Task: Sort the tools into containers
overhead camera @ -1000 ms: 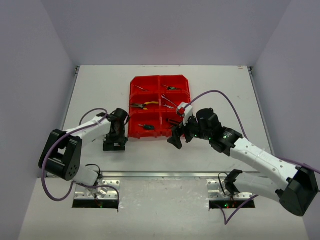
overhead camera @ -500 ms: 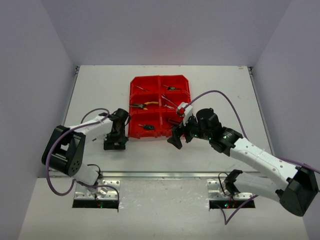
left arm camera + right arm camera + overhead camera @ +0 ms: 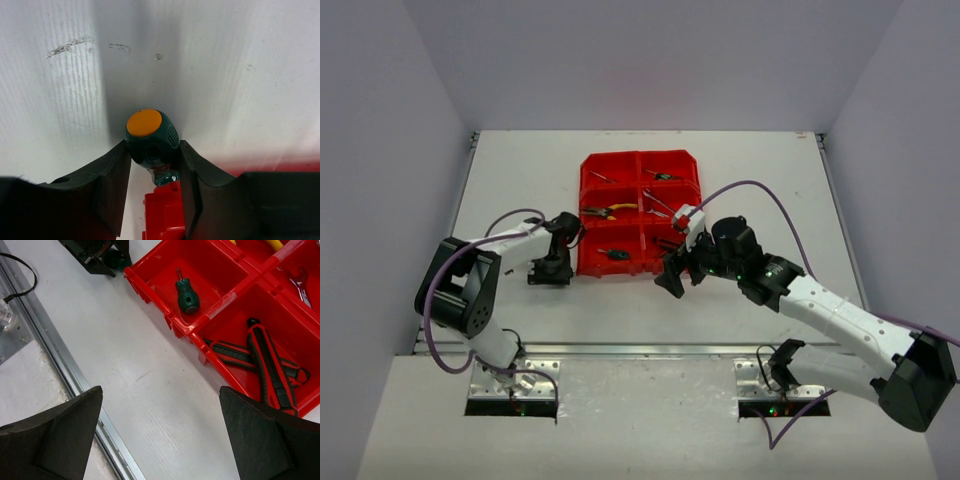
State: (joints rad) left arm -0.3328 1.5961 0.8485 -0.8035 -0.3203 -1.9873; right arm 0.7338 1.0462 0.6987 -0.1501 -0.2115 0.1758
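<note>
The left gripper (image 3: 153, 151) jaws clamp the stubby green screwdriver (image 3: 148, 126), probably light and rigid, by its fat handle; the right gripper (image 3: 160, 395) gapes empty.

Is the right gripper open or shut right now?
Open. The right gripper has its fingers wide apart in the wrist view, with only table showing between them and nothing held.

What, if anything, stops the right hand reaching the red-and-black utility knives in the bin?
Likely yes, nothing does: the right hand hangs open beside the red bin, and the utility knives lie uncovered in a near compartment.
</note>
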